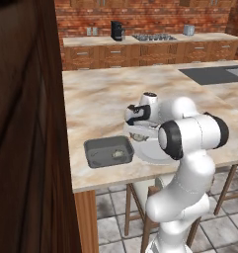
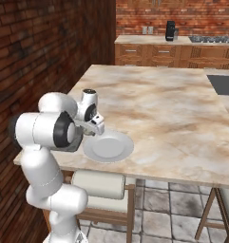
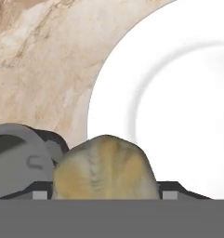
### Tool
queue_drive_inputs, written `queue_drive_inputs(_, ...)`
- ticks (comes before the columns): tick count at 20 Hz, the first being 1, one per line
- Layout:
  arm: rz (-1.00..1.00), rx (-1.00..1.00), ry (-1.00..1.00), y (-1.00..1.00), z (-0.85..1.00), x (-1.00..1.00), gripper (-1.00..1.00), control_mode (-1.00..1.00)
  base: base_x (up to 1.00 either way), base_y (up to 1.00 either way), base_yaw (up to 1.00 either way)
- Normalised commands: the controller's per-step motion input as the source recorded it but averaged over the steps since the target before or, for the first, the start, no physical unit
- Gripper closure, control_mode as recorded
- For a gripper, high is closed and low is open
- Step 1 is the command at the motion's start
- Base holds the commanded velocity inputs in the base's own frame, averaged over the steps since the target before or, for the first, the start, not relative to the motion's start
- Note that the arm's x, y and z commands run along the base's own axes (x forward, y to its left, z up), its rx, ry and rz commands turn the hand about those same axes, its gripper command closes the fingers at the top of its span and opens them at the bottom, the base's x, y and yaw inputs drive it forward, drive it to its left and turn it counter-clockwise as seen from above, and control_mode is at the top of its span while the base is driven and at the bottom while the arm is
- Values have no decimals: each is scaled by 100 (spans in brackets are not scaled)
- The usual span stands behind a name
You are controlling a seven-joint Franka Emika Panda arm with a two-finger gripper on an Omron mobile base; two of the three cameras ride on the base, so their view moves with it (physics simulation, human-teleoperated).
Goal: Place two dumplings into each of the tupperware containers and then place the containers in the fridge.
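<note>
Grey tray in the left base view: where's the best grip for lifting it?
Probably the middle of the near long rim of the grey tray, from straight above, one finger inside the wall, one outside. It lies flat on the counter, so the raised rim is the only pinchable part, and the dumpling inside sits right of there.

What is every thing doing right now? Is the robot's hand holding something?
gripper: shut on the held dumpling.
held dumpling: pinched between the fingers, over the plate's edge.
plate: flat on the counter.
grey tray: on the counter, open, one dumpling inside.
tray dumpling: lying in the grey tray.
</note>
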Motion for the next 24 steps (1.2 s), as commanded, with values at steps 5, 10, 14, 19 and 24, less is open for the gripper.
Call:
queue_drive_inputs(5, 6, -9, 8, 100, 8, -13, 100, -100, 0, 0, 0)
queue_drive_inputs(10, 11, -6, 14, 100, 0, 26, 100, -100, 0, 0, 0)
queue_drive_inputs(14, 11, -1, 17, 100, 0, 11, 100, -100, 0, 0, 0)
queue_drive_inputs(19, 0, -1, 10, 38, -2, -5, 100, -100, 0, 0, 0)
queue_drive_inputs(24, 0, 0, 0, 0, -60, 0, 100, -100, 0, 0, 0)
